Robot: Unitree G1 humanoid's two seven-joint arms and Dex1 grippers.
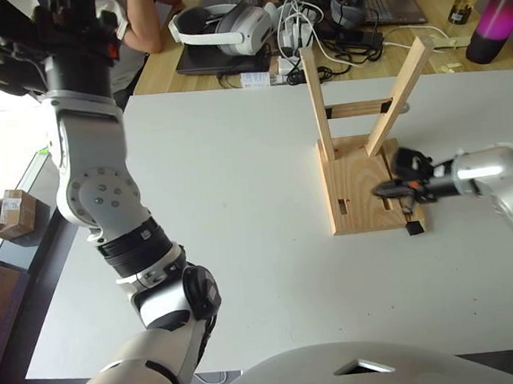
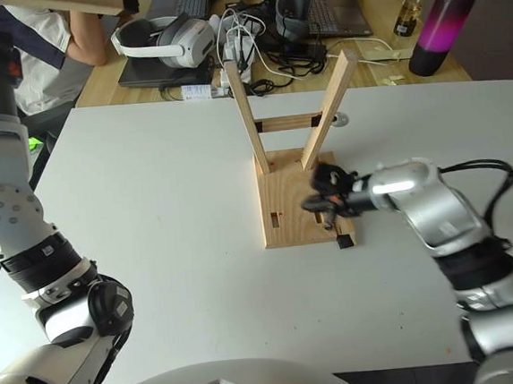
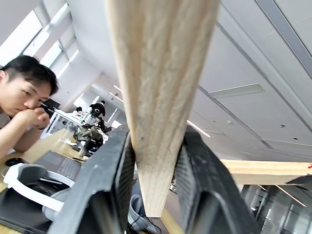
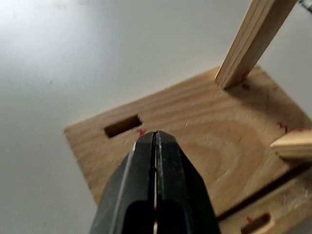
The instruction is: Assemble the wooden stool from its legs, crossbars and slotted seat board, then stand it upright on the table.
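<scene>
Up at upper left, the left hand (image 3: pixel 155 165) clamps a wooden leg (image 3: pixel 161 87), its far end cut off by the frame. Right of centre on the surface (image 1: pixel 239 202), the seat board (image 1: pixel 350 179) carries two legs (image 1: pixel 321 105); the right hand (image 1: pixel 393 189), pinched shut and empty, overlaps its right side.

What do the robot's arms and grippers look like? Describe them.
Left arm: rounded white-silver shells, black joint rings, a disc with holes. Right arm: silver-grey, a black cable looping beside it. Left gripper and right gripper: black, two flat fingers each.
</scene>
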